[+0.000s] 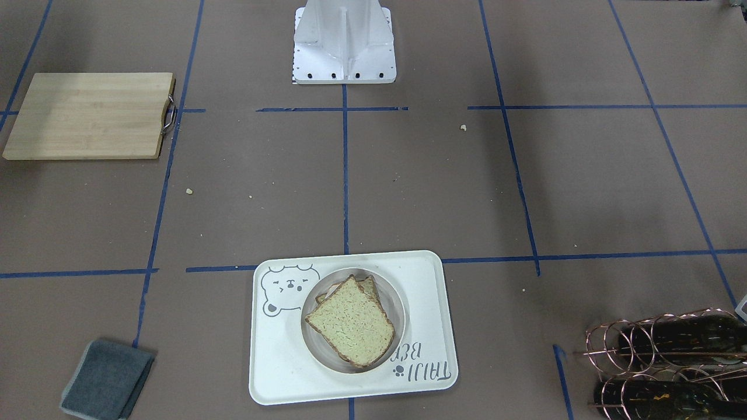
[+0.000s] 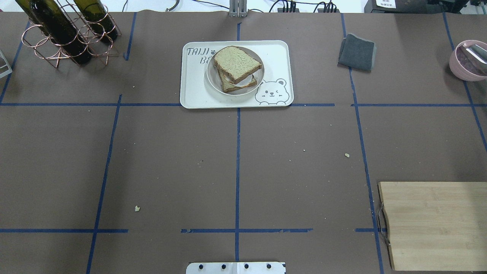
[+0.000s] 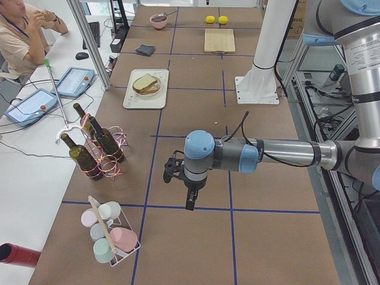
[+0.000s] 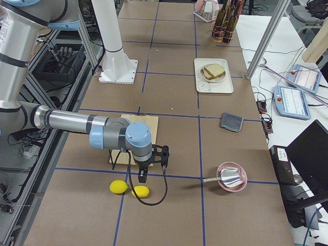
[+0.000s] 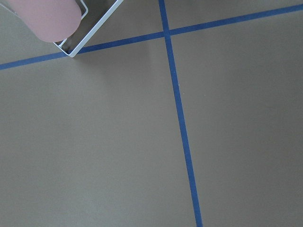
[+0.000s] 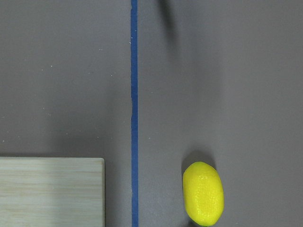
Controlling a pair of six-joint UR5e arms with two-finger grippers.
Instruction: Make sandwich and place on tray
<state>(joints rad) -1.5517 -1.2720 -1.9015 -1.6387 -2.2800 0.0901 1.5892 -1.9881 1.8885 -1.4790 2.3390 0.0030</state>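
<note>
The sandwich (image 1: 350, 326) is two stacked bread slices on a small round white plate (image 1: 399, 306), which sits on the cream bear tray (image 1: 280, 373). In the overhead view a white edge of egg shows between the slices of the sandwich (image 2: 237, 64) on the tray (image 2: 194, 95); the yolk is hidden. The left gripper (image 3: 189, 202) hangs over bare table far from the tray (image 3: 142, 101). The right gripper (image 4: 142, 177) hangs near two lemons, far from the tray (image 4: 212, 86). I cannot tell whether either gripper is open or shut.
A wooden cutting board (image 2: 433, 224) lies at the near right. A grey cloth (image 2: 357, 52) and a pink bowl (image 2: 468, 61) lie at the far right. A wire rack of bottles (image 2: 64, 30) stands far left. A lemon (image 6: 203, 193) and a cup rack (image 3: 110, 231) lie near the table ends.
</note>
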